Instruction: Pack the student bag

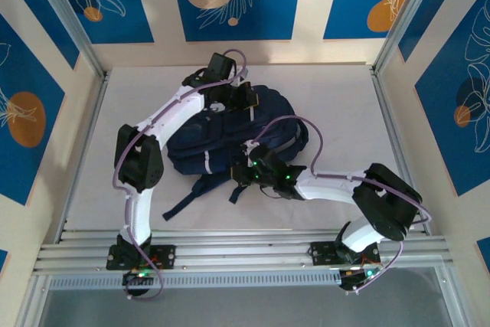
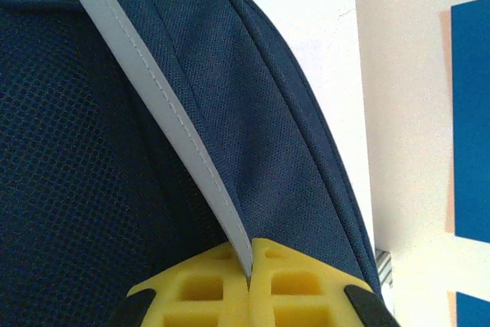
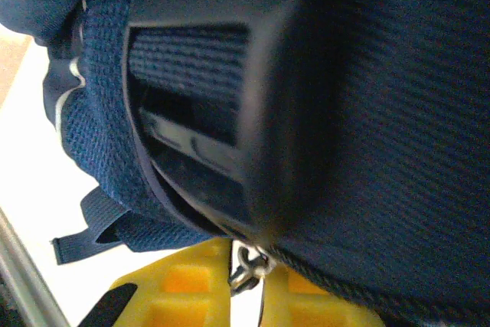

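The navy student bag lies flat in the middle of the white table. My left gripper sits at the bag's far edge. Seen from the left wrist, its yellow fingers are shut on a light grey stripe of the bag's fabric, pinched at the tips of the left gripper. My right gripper is at the bag's near side. There, the right gripper is closing on a small metal zipper pull just below a black plastic buckle.
Dark straps trail from the bag toward the near rail. Aluminium frame posts stand at the table's left and right sides. Bare white tabletop lies right of the bag.
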You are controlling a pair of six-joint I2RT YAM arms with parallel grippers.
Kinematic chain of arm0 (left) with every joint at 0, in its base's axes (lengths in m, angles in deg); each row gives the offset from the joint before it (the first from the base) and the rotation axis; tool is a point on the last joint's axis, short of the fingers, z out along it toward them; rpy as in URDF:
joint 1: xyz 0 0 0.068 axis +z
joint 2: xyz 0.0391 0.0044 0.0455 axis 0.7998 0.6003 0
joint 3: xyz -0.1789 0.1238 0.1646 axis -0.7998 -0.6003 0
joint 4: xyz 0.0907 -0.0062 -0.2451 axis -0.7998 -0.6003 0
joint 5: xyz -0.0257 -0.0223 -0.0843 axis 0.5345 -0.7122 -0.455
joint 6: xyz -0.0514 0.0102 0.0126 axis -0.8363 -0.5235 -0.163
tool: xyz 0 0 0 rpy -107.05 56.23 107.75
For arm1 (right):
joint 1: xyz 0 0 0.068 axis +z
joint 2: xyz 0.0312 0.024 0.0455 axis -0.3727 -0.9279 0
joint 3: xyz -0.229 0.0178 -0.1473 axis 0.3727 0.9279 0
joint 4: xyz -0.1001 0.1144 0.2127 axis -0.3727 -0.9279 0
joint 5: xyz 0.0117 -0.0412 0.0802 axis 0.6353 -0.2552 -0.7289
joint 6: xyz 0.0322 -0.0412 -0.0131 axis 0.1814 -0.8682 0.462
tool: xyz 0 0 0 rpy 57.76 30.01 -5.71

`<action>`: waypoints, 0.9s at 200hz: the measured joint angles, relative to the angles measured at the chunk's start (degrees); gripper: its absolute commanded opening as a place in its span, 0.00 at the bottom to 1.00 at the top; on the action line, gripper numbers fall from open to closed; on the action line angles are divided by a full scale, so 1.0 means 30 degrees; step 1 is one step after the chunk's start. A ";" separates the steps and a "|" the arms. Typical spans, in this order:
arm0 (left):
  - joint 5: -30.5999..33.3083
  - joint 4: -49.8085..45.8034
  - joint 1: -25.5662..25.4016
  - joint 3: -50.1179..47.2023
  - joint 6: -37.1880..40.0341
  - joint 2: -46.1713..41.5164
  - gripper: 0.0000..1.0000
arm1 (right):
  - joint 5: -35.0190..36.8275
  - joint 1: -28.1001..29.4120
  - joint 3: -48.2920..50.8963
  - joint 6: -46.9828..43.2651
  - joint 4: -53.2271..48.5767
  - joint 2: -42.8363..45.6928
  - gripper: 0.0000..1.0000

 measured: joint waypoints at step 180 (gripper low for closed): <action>0.7031 0.3526 0.0080 -2.3460 -0.9916 -2.0269 0.85 | -0.5668 -0.3767 0.3512 0.8021 0.5122 0.0714 0.00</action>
